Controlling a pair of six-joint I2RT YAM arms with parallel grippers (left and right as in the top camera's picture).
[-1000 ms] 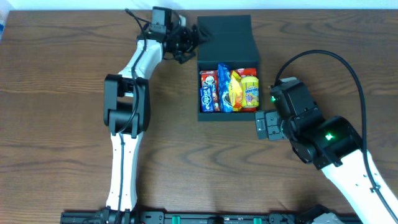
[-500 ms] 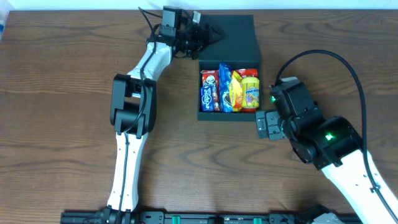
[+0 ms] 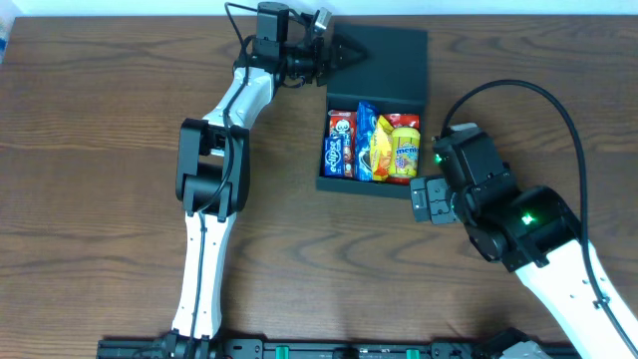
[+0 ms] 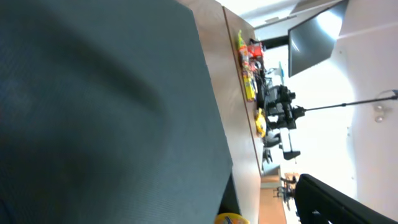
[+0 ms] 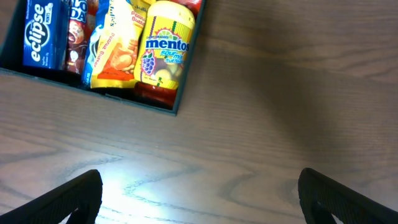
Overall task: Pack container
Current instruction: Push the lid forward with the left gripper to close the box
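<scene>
**Container open at far centre; left arm reaching onto its lid**

Container (image 3: 369,186) sits far-centre on the table (image 3: 100,199). Its lid (image 3: 389,65) is open and tilted partly up on the far side, and the snacks inside are in plain view.

Pose: left arm (image 3: 204,170) is stretched far fwd, forearm angled to the right. The left end effector (image 3: 337,52) is at the lid's left edge w/ jaws spread wide, nothing clamped. Its wrist cam is about half filled by dark teal lid surface, so can't tell if the tips touch. Right arm (image 3: 518,224) is bent low at the right side. The right end effector (image 3: 419,199) is just off the box's front-right corner. Its fingers (image 5: 62,199) are wide apart over bare wood and hold nothing.

Vs 1 s ago: left end effector has gone farther out and to the right, from beside the lid to over its edge, and the elbow has shifted right too. Lid and box now sit a bit more to the right. Right arm unchanged.

Around: Eclipse pack (image 5: 43,34), orange packet (image 5: 115,59) and Mentos tub (image 5: 165,46) lie side by side in the box, filling it wall to wall. A black cable (image 3: 518,90) arcs up from the right arm, to the right of the box and apart from it.
</scene>
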